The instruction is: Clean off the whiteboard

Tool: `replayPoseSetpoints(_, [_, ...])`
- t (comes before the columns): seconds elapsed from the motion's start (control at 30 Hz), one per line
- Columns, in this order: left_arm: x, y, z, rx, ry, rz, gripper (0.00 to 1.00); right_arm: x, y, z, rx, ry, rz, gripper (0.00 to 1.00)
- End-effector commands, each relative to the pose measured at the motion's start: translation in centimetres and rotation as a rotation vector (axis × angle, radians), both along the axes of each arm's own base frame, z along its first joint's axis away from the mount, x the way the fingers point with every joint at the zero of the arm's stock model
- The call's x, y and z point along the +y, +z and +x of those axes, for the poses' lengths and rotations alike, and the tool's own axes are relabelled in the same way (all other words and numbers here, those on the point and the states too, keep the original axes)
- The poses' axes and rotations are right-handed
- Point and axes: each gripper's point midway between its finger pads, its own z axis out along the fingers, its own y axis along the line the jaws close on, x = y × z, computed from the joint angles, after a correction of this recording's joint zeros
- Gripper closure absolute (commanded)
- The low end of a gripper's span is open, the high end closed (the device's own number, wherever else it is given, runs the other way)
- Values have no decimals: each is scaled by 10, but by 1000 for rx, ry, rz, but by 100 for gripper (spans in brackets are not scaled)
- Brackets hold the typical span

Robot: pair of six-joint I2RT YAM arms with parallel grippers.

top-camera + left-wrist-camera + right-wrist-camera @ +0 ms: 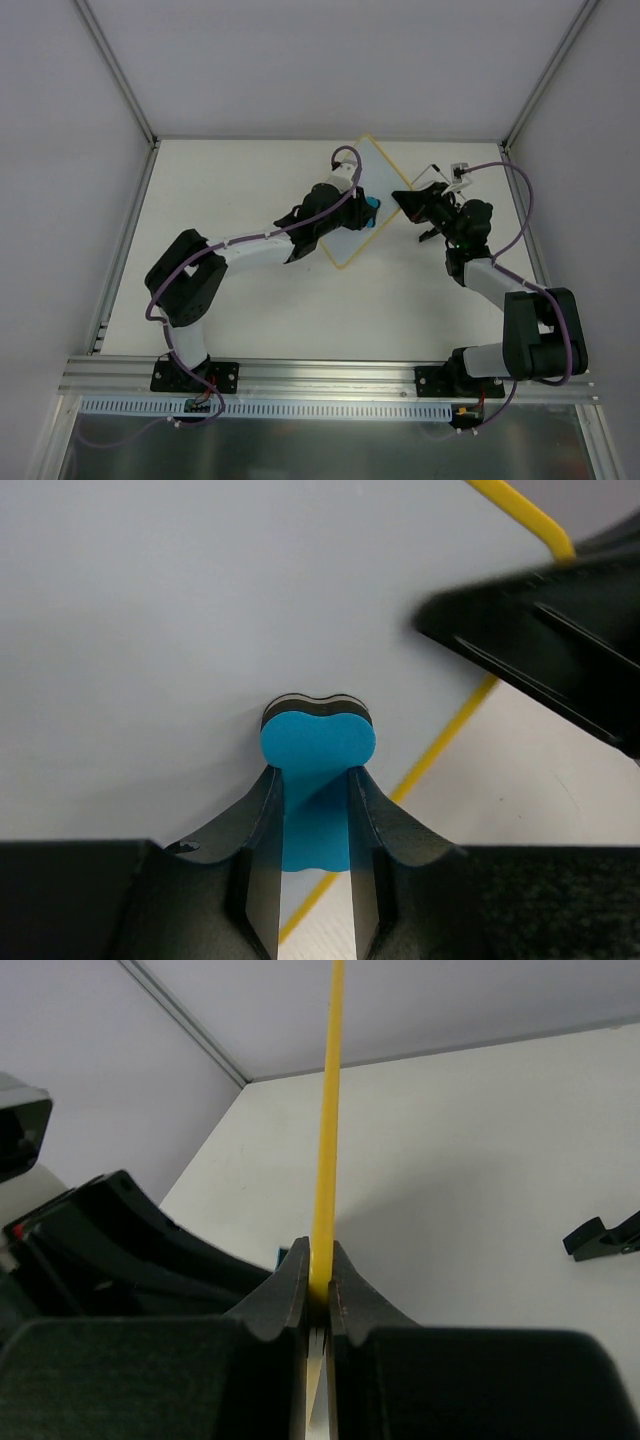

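Observation:
The whiteboard (352, 238), white with a thin yellow rim, stands tilted at the table's middle back. My right gripper (407, 200) is shut on its right edge; in the right wrist view the yellow rim (329, 1110) runs up from between my shut jaws (319, 1285). My left gripper (365, 212) is shut on a small blue eraser (373, 213) and holds it just in front of the board face. In the left wrist view the blue eraser (318, 748) with its dark felt side is just in front of the white board (200, 610), held at my left gripper (315, 790). No marks show on the board.
Grey walls enclose the table on three sides. A small black clip-like part (600, 1237) lies on the table to the right of the board. The right gripper's black body (540, 640) shows close to the eraser in the left wrist view.

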Motion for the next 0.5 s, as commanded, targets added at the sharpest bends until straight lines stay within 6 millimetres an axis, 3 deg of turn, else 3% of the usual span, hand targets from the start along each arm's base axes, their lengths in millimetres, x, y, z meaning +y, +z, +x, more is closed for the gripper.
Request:
replayPoseSetpoints(0.0, [51, -30, 38, 83, 180, 61, 100, 46, -54, -64, 117, 341, -98, 100])
replayPoseSetpoints(0.23, [103, -54, 72, 150, 294, 63, 100, 42, -51, -67, 112, 342, -93, 100])
replayPoseSetpoints(0.33, [111, -68, 71, 212, 308, 46, 100, 38, -44, -66, 102, 332, -82, 100])
replayPoseSetpoints(0.47, [132, -96, 53, 283, 354, 72, 100, 30, -30, -62, 75, 315, -72, 100])
